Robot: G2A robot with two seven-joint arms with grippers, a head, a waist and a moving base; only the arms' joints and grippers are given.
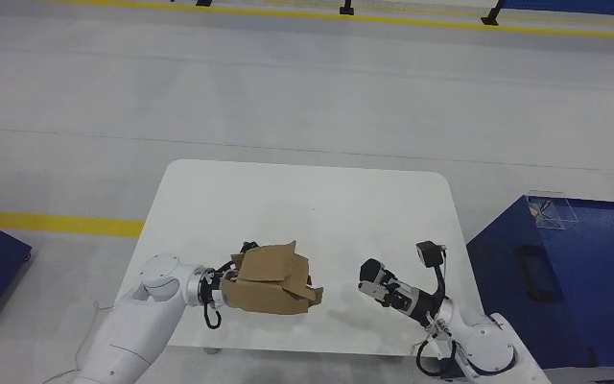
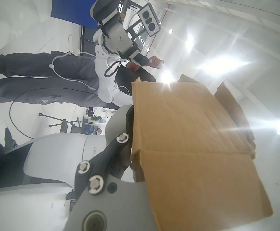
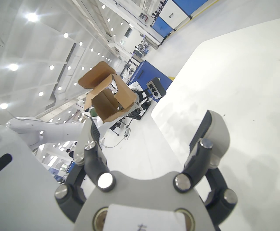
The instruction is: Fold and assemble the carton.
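Left gripper (image 1: 230, 278) pinches the carton (image 1: 273, 280) by its left end, over the table's (image 1: 317, 202) near edge, left of centre. Long axis runs along that edge. Open mouth, flaps loose, faces the right gripper (image 1: 366, 278), jaws spread.

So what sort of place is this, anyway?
Likely a big factory-style hall or robot lab: rows of ceiling lights high overhead, yellow floor lines, and blue cabinets.
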